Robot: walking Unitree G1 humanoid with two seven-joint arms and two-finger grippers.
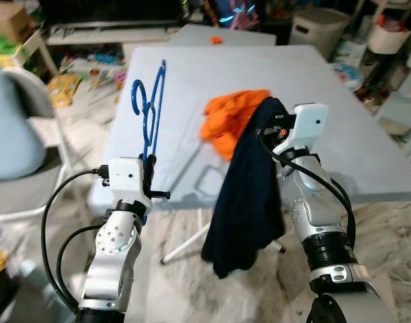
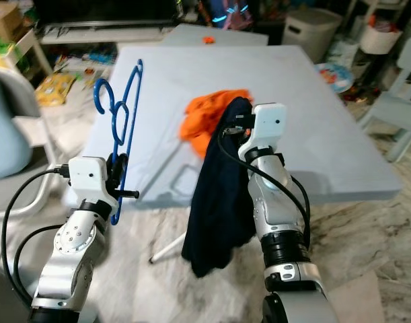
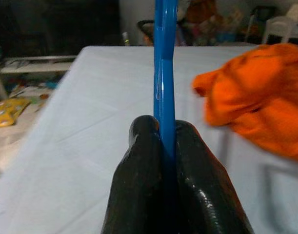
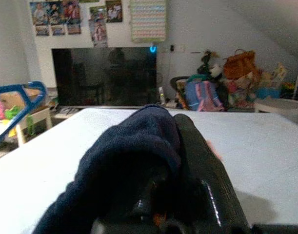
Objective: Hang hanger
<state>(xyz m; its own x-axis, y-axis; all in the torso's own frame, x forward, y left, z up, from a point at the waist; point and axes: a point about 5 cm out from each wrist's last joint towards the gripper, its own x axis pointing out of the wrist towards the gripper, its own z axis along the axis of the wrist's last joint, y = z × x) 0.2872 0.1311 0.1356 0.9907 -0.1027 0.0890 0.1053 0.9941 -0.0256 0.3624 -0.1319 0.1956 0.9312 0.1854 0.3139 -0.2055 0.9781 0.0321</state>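
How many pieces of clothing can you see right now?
2: a dark garment draped over the right gripper, hanging down off the table's edge, and an orange garment lying on the table.

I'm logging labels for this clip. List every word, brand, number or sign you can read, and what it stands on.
No text can be read in any view.
Posters on the wall above the television: print too small and blurred to read.
Patterned chart beside them: only coloured rows, nothing legible.
Blue hanger, dark navy garment, orange cloth: no label showing.
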